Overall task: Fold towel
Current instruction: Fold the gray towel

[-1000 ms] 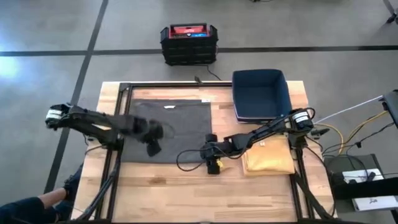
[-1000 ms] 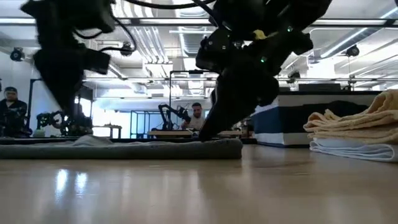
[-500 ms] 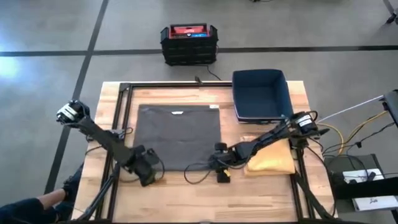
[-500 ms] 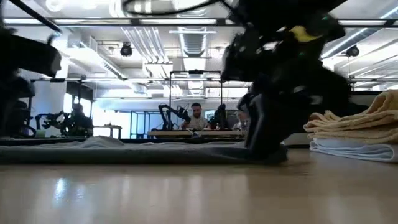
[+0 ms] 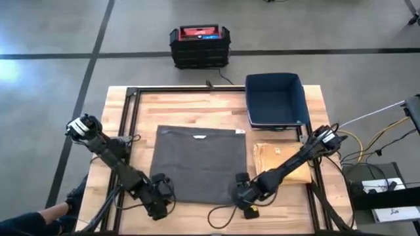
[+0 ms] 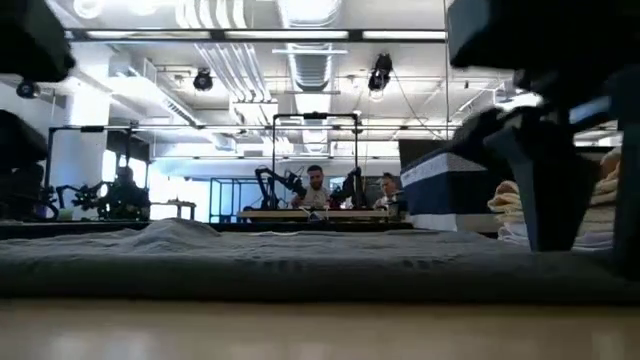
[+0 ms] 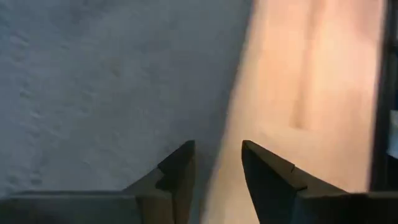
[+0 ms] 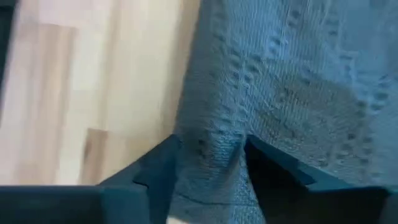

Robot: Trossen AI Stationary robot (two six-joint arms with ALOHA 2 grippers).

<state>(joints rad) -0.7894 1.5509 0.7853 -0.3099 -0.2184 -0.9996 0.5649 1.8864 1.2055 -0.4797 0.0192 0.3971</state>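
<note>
Both claws (image 5: 159, 203) (image 5: 241, 195) low — open at towel (image 5: 199, 162) corners

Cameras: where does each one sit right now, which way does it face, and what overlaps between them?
High view: above the table, looking straight down; shows both arms, left hand and right hand at the towel's near corners.
Low view: table height, looking level across the towel into the room; dark arm parts at the edges.
Left wrist view: past its fingers, at the towel edge.
Right wrist view: its fingers open over towel.
All four share the towel.
</note>
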